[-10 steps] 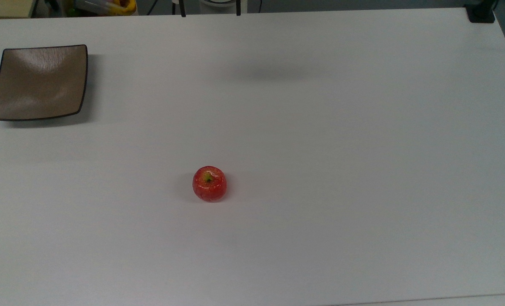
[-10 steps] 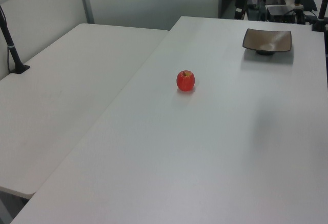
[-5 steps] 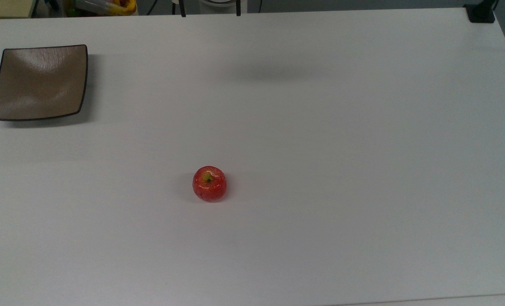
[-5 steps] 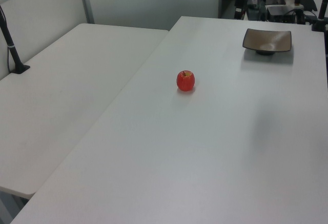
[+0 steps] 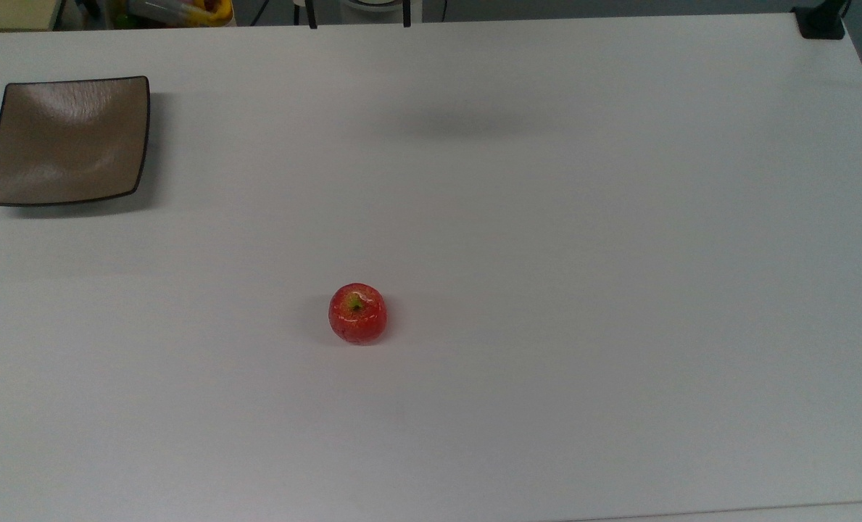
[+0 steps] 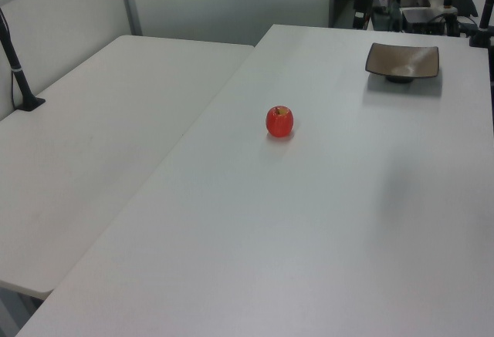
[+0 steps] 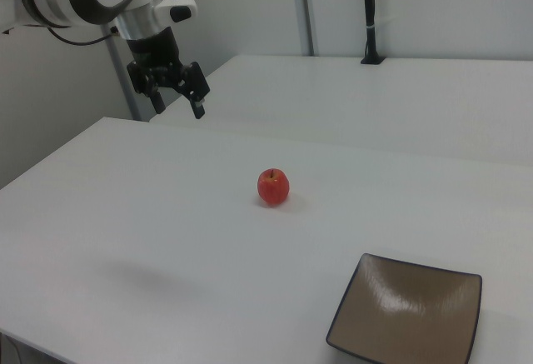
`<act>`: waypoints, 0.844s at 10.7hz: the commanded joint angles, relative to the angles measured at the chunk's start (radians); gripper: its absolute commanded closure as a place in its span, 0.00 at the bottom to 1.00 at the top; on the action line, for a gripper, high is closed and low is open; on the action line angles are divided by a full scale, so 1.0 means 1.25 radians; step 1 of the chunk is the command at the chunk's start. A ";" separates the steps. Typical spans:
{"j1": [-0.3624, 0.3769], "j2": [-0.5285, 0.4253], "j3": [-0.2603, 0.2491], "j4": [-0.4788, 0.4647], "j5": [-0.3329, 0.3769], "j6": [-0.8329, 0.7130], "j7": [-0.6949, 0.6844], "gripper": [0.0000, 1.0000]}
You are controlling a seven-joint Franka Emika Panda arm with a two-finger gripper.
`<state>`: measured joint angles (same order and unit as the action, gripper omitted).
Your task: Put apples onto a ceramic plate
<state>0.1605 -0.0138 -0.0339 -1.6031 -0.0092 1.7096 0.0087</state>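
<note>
Red and glossy, the apple (image 5: 357,313) sat alone near the middle of your white worktop (image 5: 546,290) in the top view, stem dimple up with a yellow-green patch around it. The ceramic plate (image 5: 66,141) lay well apart from it, up toward the top view's left corner, taupe-brown, square, with nothing on it. A soft shadow fell on the worktop toward the far edge, above and to the right of the apple. A black clamp base (image 5: 821,22) sat at the top view's right corner.

In the left view you had the apple (image 6: 279,121) upright on the worktop (image 6: 324,221), with the ceramic plate (image 6: 402,62) further back toward the left view's right. A second white table (image 6: 93,144) adjoined on the left view's left, carrying a black post (image 6: 17,67) on a foot. Nothing lay between apple and plate.

In the right view your jaws (image 7: 176,95) hung in the air above the far left part of the worktop (image 7: 166,239), standing apart with nothing between them and pointing down. The apple (image 7: 272,186) lay on the worktop below and to the right of them, well apart, untouched. The ceramic plate (image 7: 408,315) sat in the near right corner, beyond the apple from the jaws. A black pole (image 7: 369,14) stood on the table behind.
</note>
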 commanded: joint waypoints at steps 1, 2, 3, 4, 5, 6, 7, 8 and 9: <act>0.003 -0.007 -0.002 -0.005 0.021 -0.015 0.004 0.00; 0.007 0.000 -0.001 0.002 0.022 -0.013 0.003 0.00; 0.005 0.022 -0.001 0.029 0.025 -0.014 0.003 0.00; 0.004 0.049 -0.002 0.057 0.039 -0.010 0.004 0.00; 0.002 0.071 -0.001 0.074 0.053 -0.004 0.000 0.00; 0.000 0.093 -0.002 0.098 0.055 0.020 -0.011 0.00; 0.000 0.111 -0.001 0.104 0.055 0.052 -0.011 0.00; 0.000 0.130 -0.004 0.106 0.065 0.100 -0.012 0.00; 0.002 0.150 -0.007 0.107 0.075 0.151 -0.012 0.00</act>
<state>0.1616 0.1064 -0.0336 -1.5064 0.0486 1.7942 0.0080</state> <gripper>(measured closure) 0.004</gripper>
